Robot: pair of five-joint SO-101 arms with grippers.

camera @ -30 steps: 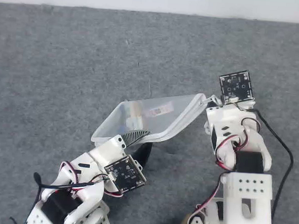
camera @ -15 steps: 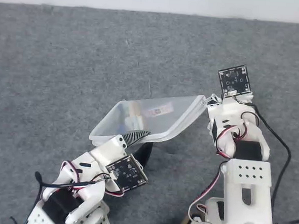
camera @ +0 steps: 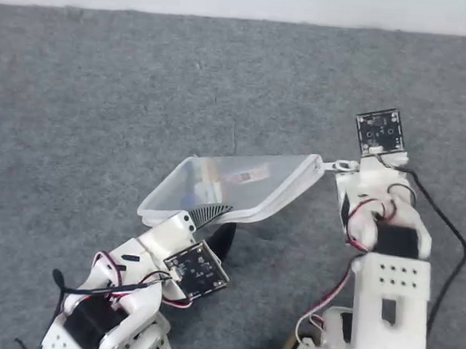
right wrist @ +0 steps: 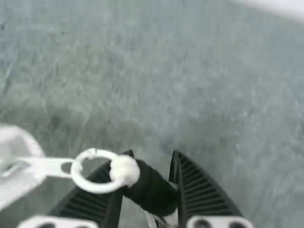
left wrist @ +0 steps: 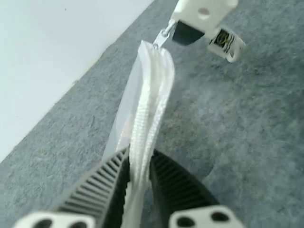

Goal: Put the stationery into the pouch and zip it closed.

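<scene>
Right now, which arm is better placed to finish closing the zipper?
Right. Its end effector is opening at the zipper pull at the far end of the pouch, so it can likely regrip and pull. The left end effector clamps the opposite edge, bracing it.

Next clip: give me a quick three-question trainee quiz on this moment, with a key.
1. True or false: the left hand is shut on the pouch at its zipper edge.
2. What does the right hand grip? A) a pen B) the zipper pull C) nothing
3. Fill in: the stationery lies ___ the pouch.

Key: 1 true; 2 C; 3 inside.
</scene>
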